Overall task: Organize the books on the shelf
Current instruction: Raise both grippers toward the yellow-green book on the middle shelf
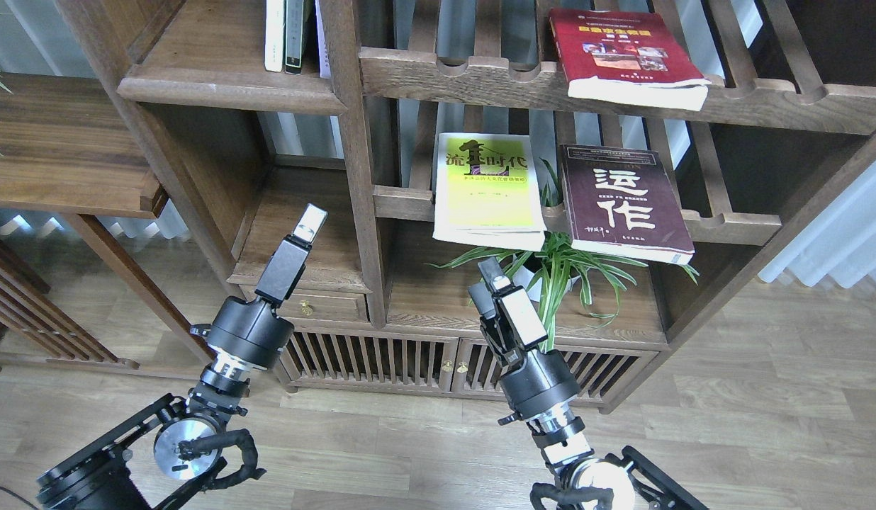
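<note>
Dark wood bookcase (pixel 353 142) over plank floor (pixel 764 397). Left gripper (pixel 307 227) raised before low left shelf (pixel 296 234), fingers edge-on, gap cannot tell, nothing held. Right gripper (pixel 498 287) below yellow book (pixel 484 188), finger gap cannot tell. Yellow book, maroon book (pixel 622 202) flat on middle slatted rack (pixel 728 227), plant (pixel 558 269) beneath. Red book (pixel 622 53) on upper rack (pixel 480 78), near the middle. Upright books (pixel 285 35) on upper left shelf.
</note>
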Robot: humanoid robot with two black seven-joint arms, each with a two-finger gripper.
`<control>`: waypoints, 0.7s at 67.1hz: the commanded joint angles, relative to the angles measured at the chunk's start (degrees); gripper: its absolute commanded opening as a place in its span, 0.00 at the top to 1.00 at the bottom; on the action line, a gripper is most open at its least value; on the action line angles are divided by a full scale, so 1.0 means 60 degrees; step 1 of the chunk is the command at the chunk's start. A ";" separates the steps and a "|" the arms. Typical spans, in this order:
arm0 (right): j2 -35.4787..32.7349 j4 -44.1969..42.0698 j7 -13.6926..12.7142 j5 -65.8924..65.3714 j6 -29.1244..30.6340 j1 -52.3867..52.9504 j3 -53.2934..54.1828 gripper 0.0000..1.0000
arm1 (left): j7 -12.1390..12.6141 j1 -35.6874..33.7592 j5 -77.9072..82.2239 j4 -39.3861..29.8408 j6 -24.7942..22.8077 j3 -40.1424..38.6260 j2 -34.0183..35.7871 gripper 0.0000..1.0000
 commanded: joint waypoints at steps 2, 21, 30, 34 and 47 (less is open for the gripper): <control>0.0000 -0.0077 0.0305 0.0245 0.0000 0.0268 -0.0158 0.01 | 0.0001 0.0058 0.0174 0.0016 0.0000 0.0081 -0.0287 0.00; 0.0000 -0.0296 0.1286 0.2134 -0.1765 0.1367 -0.1110 0.01 | 0.0001 0.0176 0.1390 0.0119 0.0000 0.0740 -0.0814 0.00; 0.0000 -0.0369 0.1272 0.3086 -0.2776 0.1616 -0.1139 0.01 | 0.0001 0.0176 0.1375 0.0119 0.0000 0.0696 -0.0887 0.00; 0.0000 -0.0399 0.1272 0.3350 -0.3055 0.1747 -0.1139 0.01 | 0.0001 0.0234 0.1375 0.0119 0.0000 0.0652 -0.0902 0.00; 0.0000 -0.0735 0.1257 0.3643 -0.3568 0.2216 -0.1285 0.01 | 0.0001 0.0264 0.1390 0.0177 0.0000 0.0564 -0.0946 0.00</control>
